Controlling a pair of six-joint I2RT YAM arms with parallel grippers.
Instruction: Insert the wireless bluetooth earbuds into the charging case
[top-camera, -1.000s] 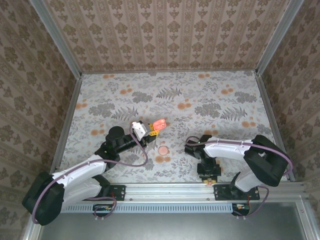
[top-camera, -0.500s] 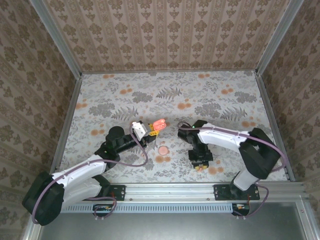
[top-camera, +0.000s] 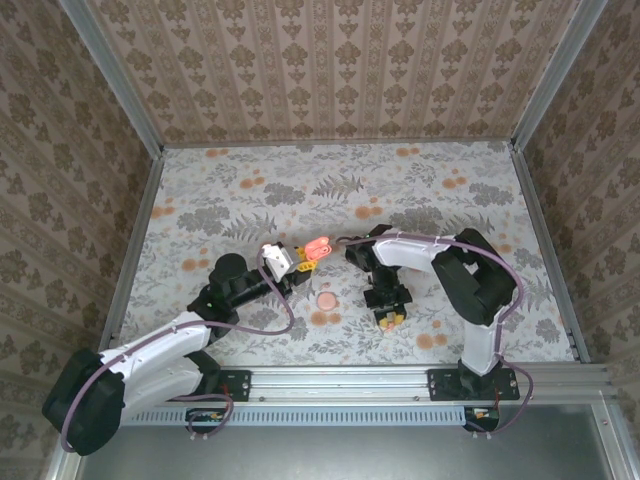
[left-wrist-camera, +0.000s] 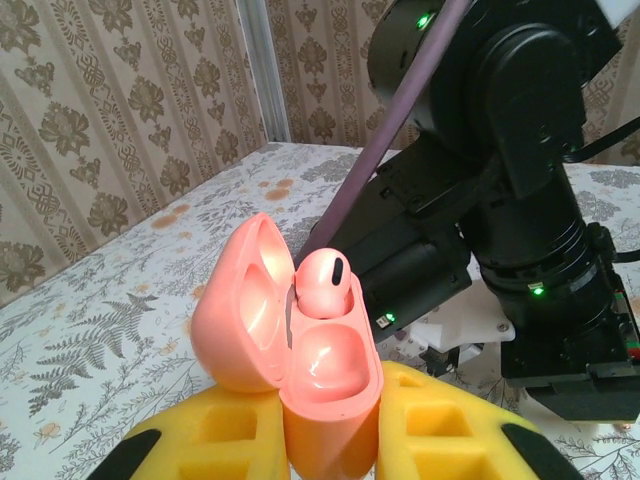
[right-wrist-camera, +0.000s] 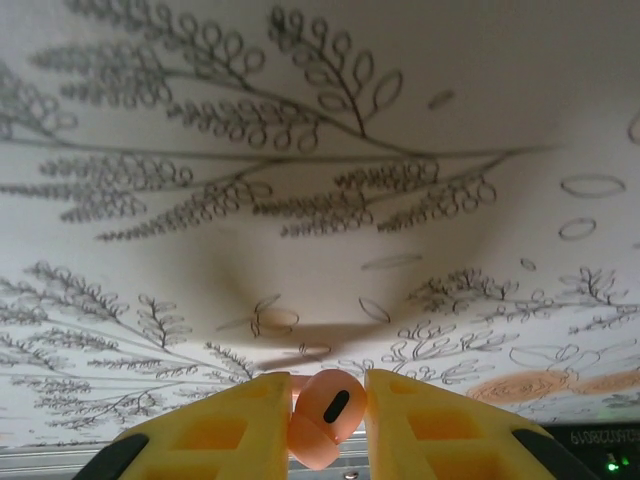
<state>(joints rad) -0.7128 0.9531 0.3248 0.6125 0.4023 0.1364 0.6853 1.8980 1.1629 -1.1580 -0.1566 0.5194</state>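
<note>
In the top view the right arm has swung in from the lower right of the frame to just right of centre. This brings the right gripper (top-camera: 388, 318) nearer the small salmon-pink hinged plastic charging case (top-camera: 318, 247), which sits just above centre. The left gripper (top-camera: 298, 260) has not moved. Its yellow jaws are clamped on the case's base, lid open, with one tiny salmon-pink plastic earbud (left-wrist-camera: 322, 285) already seated. In the right wrist view the right jaws pinch the second earbud (right-wrist-camera: 322, 405) at the bottom centre, over the floral tabletop (right-wrist-camera: 300, 120). Delivery looks under way. What remains, I judge, is lifting that earbud to the case and aligning it over the empty socket. A round flat pink disc (top-camera: 326, 299) lies just below the case.
</note>
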